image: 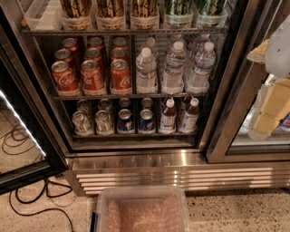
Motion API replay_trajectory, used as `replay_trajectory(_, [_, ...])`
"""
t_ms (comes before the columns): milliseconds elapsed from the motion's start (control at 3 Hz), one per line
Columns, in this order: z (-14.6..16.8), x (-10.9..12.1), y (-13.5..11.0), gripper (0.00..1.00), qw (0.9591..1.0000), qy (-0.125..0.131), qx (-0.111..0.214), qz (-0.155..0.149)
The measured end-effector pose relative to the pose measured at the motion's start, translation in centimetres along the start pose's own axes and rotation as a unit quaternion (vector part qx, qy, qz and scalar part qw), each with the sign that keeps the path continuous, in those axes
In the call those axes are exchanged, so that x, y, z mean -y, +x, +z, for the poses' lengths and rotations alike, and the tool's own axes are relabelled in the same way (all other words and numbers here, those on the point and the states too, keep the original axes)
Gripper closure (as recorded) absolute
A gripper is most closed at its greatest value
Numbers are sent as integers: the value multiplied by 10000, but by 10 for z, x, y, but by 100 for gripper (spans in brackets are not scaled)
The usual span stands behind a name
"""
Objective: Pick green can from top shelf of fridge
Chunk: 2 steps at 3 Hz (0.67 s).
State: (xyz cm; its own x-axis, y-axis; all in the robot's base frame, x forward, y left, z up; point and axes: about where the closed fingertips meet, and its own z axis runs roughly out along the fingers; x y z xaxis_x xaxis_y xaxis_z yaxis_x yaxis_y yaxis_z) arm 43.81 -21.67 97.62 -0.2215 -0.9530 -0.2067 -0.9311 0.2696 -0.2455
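Observation:
The fridge (181, 176) stands in front of me with its left door open. Its top shelf (122, 31) runs along the upper edge of the view, lined with clear trays. Two green cans (178, 8) (210, 7) stand side by side at its right end, with only their lower parts showing. My gripper (265, 113), pale yellow and white, hangs at the far right in front of the shut glass door, apart from the cans and lower than the top shelf.
Gold-and-black cans (111, 8) and an empty clear tray (43, 13) fill the top shelf's left. Red cola cans (93, 74) and water bottles (174, 68) sit below, then small cans and bottles (136, 120). A clear bin (142, 210) and cables (27, 199) lie on the floor. The open door (18, 113) stands left.

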Motion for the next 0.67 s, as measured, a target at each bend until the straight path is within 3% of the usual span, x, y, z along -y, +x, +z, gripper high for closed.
replay_trajectory(333, [0,0,0,0,10000,1,1,0])
replay_trajectory(667, [4,10,-5,0,9994,272,210,56])
